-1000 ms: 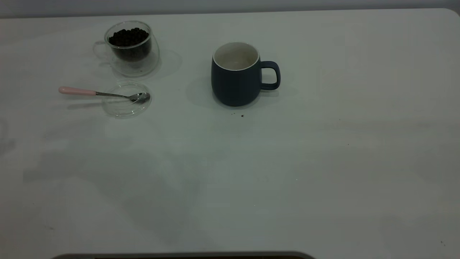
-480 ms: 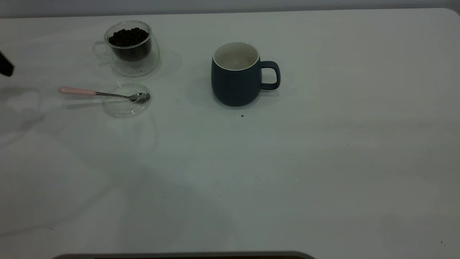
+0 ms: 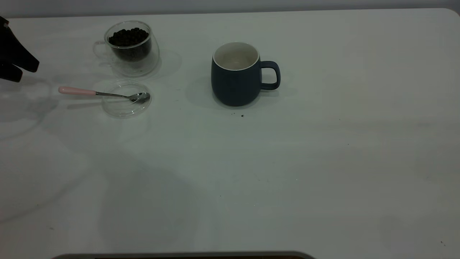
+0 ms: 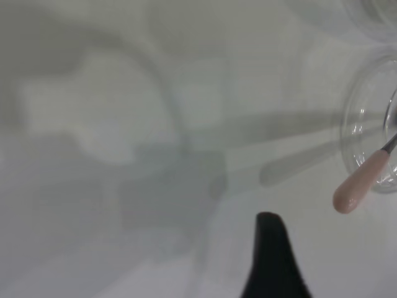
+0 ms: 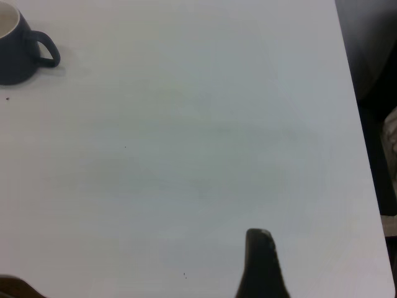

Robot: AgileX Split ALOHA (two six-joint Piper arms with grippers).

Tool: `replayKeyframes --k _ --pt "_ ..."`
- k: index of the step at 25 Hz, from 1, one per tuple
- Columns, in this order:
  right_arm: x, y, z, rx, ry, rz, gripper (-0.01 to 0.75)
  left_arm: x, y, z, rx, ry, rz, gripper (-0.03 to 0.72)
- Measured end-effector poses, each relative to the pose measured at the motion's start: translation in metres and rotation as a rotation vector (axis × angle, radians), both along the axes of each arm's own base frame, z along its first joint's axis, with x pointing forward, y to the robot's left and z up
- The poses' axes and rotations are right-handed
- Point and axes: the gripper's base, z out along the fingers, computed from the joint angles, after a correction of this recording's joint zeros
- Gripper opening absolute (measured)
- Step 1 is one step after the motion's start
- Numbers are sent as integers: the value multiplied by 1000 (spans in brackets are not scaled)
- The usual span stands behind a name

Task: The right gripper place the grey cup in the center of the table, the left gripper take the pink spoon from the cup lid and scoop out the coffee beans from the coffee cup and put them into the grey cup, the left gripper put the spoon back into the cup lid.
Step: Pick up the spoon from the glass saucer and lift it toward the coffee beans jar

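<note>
pink and thin, the pink spoon [image 3: 102, 93] lies with its handle jutting off the cup lid [image 3: 125, 100] above the counter [image 3: 323, 162], bowl resting inside the lid. in the exterior view the left claw [image 3: 22, 70] sits at the far left edge, near the handle tip but apart from it, its two fingers standing somewhat apart with nothing between them. my worry: the handle sticks out in the air above the counter, so a shallow pinch could skid it or drag the light lid along. the coffee cup [image 3: 132, 48], heaped with coffee beans [image 3: 128, 36], stands just behind the lid and could be knocked by a wide swing. the grey cup [image 3: 237, 73] stands upright near the middle, well apart, with a few dark specks [image 3: 240, 115] before it.

left wrist view: one finger [image 4: 273, 261] shows near the handle tip; nothing blocks the way.

right wrist view: the right claw [image 5: 260, 267] hangs over bare counter far from the mug; its opening i cannot tell.
</note>
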Motion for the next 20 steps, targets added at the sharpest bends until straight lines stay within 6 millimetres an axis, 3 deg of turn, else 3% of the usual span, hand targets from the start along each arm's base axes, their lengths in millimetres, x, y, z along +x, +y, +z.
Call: replayKeyframes --k 2,5,20 --pt "0 0 0 0 0 0 573 0 0 -2 -3 3 0 633" --pt "0 0 0 0 0 0 573 -1 -2 -11 -25 19 11 654" --pt "0 0 0 0 0 0 573 -3 -15 -52 -196 19 -1 591"
